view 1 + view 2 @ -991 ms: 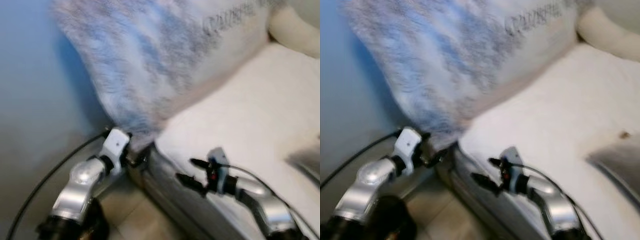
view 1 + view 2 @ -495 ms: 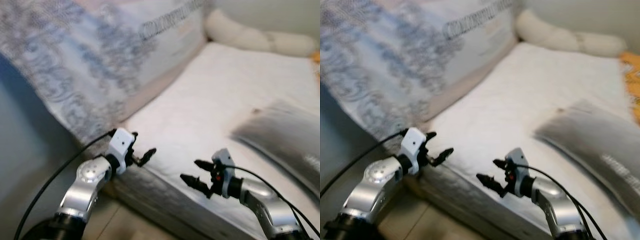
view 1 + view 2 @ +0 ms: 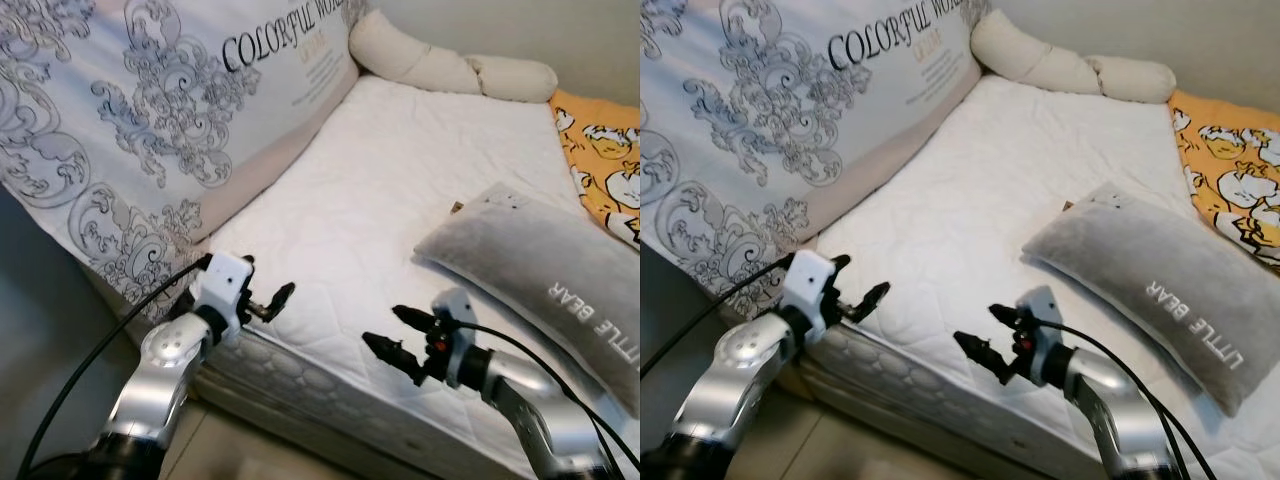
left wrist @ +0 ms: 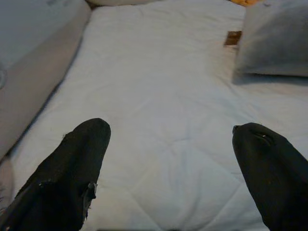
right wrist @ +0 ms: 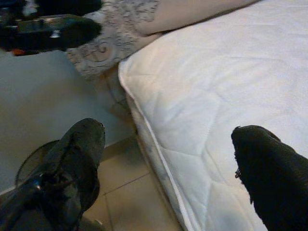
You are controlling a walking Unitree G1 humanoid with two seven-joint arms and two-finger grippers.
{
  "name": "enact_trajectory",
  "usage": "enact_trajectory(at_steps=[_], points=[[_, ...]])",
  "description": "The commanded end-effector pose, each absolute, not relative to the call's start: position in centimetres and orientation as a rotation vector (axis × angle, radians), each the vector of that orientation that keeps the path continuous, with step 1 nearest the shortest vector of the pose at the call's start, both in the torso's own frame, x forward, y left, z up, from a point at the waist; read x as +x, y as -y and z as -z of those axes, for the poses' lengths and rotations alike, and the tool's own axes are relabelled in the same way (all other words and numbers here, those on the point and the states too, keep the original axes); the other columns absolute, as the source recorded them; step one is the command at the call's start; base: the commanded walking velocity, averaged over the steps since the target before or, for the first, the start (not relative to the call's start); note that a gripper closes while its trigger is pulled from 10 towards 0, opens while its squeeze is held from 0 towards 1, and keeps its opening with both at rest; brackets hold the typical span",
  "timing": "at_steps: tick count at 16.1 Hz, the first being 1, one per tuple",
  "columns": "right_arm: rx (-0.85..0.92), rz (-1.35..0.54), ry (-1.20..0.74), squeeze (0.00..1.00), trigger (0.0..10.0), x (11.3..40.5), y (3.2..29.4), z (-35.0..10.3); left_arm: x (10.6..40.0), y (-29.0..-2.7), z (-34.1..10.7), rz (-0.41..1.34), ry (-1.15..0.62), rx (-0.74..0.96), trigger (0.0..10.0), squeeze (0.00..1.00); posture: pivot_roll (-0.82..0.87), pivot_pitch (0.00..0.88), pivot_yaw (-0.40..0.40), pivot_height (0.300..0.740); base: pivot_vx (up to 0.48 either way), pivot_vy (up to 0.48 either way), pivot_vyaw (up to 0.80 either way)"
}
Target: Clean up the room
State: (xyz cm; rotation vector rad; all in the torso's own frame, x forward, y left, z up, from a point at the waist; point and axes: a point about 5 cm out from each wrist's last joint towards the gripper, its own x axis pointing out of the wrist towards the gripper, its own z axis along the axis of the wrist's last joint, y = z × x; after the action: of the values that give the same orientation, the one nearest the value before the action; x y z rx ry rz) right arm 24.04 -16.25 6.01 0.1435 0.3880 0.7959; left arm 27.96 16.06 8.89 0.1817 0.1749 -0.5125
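The grey pillow (image 3: 545, 290) lay untouched on the mattress (image 3: 390, 190); both the left gripper (image 3: 268, 301) and the right gripper (image 3: 392, 332) hovered empty with fingers spread, so a reach toward it seemed next.

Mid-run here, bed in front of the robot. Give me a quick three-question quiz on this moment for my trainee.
1. True or false: the grey pillow lies on the white mattress.
2. Which gripper is nearer the patterned quilt? A) left gripper B) right gripper
3. Fill in: the words printed on the grey pillow read LITTLE ____.

Key:
1. True. It lies flat on the mattress, towards the robot's right.
2. A. The left gripper is at the mattress edge beside the quilt. Both grippers are open and hold nothing.
3. BEAR.
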Motion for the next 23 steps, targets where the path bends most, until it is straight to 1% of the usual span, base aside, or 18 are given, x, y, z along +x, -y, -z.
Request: enact_trajectory(at_steps=[1, 4, 6, 8, 11, 13, 15, 18, 19, 23], points=[[0.134, -0.752, -0.364, 0.00, 10.0, 24.1, 16.7, -6.4, 27.9, -16.3, -9.7, 0.489, -0.140, 0.195, 10.0, 0.00, 0.02, 0.000, -0.069, 0.740, 0.000, 0.000, -0.58], [0.144, -0.652, -0.345, 0.00, 10.0, 23.8, 16.9, -6.4, 27.2, -16.1, -10.0, 0.477, -0.123, 0.168, 10.0, 0.00, 0.02, 0.000, -0.076, 0.740, 0.000, -0.399, -0.56], [0.150, -0.554, -0.317, 0.00, 10.0, 23.7, 16.9, -6.5, 26.7, -16.4, -9.9, 0.406, -0.131, 0.190, 10.0, 0.00, 0.02, 0.000, -0.078, 0.740, 0.000, 0.000, -0.49], [0.166, -0.516, -0.291, 0.00, 10.0, 23.8, 16.8, -6.8, 26.6, -16.4, -10.2, 0.392, -0.122, 0.188, 10.0, 0.00, 0.02, 0.000, -0.080, 0.740, 0.000, 0.000, -0.47], [0.168, -0.377, -0.264, 0.00, 10.0, 24.1, 17.2, -6.5, 26.7, -17.1, -10.3, 0.309, -0.122, 0.226, 10.0, 0.00, 0.02, 0.000, -0.078, 0.740, 0.000, 0.000, 0.00], [0.152, -0.287, -0.245, 0.00, 10.0, 24.4, 17.5, -6.4, 26.8, -17.1, -10.8, 0.302, -0.104, 0.207, 10.0, 0.00, 0.04, 0.000, -0.077, 0.740, 0.000, 0.000, 0.00], [0.124, -0.244, -0.208, 0.00, 10.0, 24.8, 17.3, -6.6, 27.0, -17.4, -11.1, 0.276, -0.092, 0.222, 10.0, 0.00, 0.03, 0.000, -0.068, 0.740, 0.000, 0.000, 0.00], [0.083, -0.205, -0.195, 0.00, 10.0, 25.3, 16.6, -6.7, 27.2, -17.9, -11.2, 0.225, -0.098, 0.192, 10.0, 0.00, 0.04, 0.000, -0.066, 0.740, 0.000, 0.000, -0.14], [0.090, -0.210, -0.193, 0.00, 10.0, 25.3, 16.4, -6.7, 27.2, -17.9, -11.1, 0.227, -0.100, 0.192, 10.0, 0.00, 0.04, 0.000, -0.067, 0.740, 0.000, 0.000, -0.58], [0.116, -0.218, -0.179, 0.00, 10.0, 25.1, 15.6, -6.5, 27.1, -17.7, -10.9, 0.239, -0.112, 0.196, 10.0, 0.00, 0.04, 0.000, -0.067, 0.740, 0.280, 0.000, -0.77]])
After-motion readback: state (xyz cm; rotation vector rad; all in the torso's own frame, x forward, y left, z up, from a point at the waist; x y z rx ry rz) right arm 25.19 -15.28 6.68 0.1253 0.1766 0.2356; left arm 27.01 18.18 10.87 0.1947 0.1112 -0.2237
